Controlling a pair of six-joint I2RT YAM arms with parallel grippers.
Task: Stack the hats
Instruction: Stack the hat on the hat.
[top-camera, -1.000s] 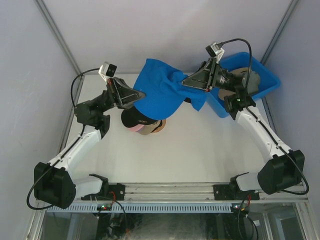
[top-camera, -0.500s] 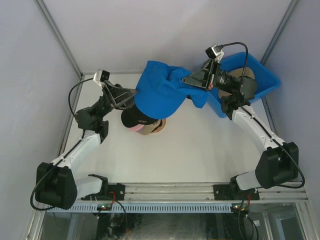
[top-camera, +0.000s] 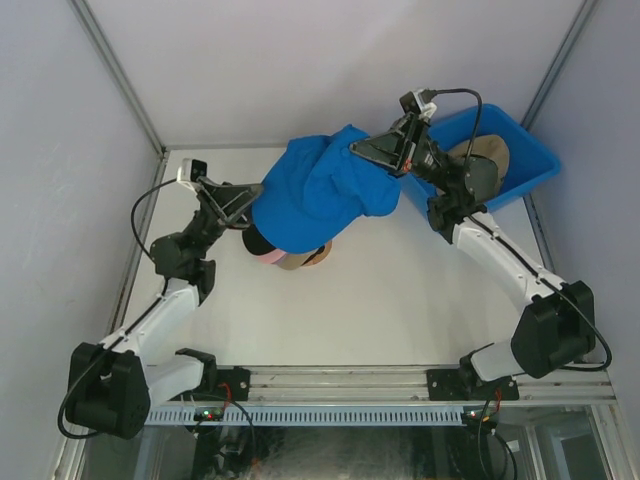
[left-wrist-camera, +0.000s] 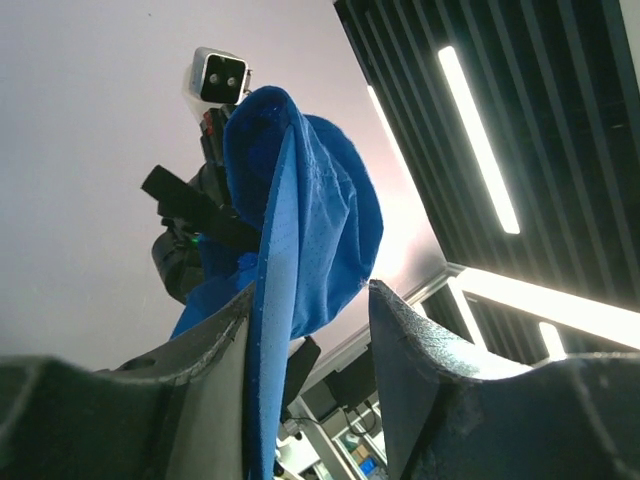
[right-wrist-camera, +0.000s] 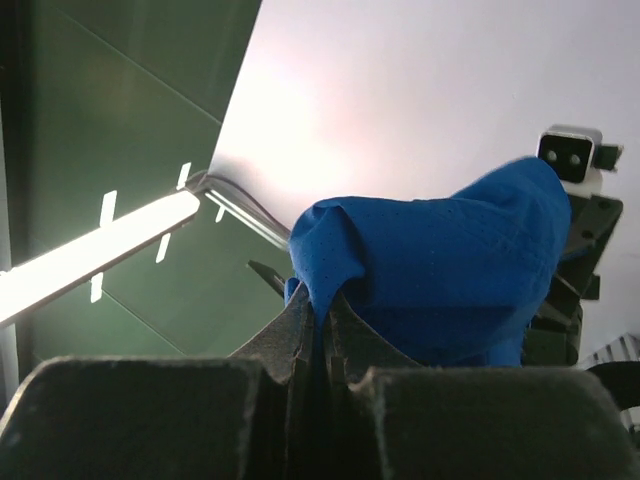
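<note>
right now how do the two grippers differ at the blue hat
The right gripper is shut on the blue hat; the left gripper is open, cloth loose between its jaws. The right one is beside the bin, the left one at the hat's opposite edge. Both are raised at hat level.

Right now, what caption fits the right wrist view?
Right gripper pinching a fold of the blue hat, left wrist camera visible beyond it.

One hat (top-camera: 318, 190) above hat pile (top-camera: 288, 256)

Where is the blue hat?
In the top view, the blue hat hangs mid-table over the hat stack, pinched at its right edge by the right pincer.
</note>
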